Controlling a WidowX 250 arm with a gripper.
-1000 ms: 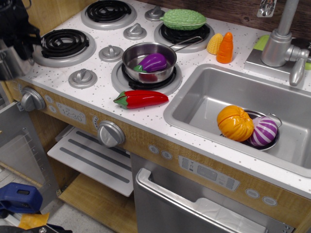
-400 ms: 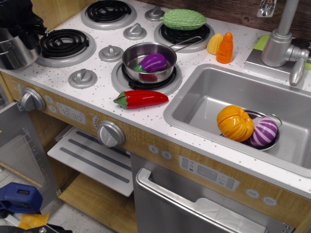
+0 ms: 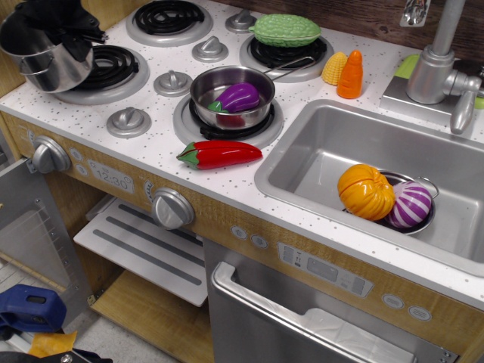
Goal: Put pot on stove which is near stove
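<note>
Carry step: black gripper (image 3: 64, 23) grasping deep shiny steel pot (image 3: 51, 62) at the white speckled stove (image 3: 162, 151) counter's front-left corner; next, lower onto coil w/ pot level.

Tool (image 3: 62, 23): matte black, bulky angular housing, thin black prongs; detail indistinct.

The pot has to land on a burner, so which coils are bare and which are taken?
Free: the back-left burner, nothing on it, and the front-left burner, which the pot overlaps at its left edge. Crowded: the pan with the eggplant fills the front-right coil, and the green gourd covers the back-right one. The red pepper blocks the counter's front strip.
</note>
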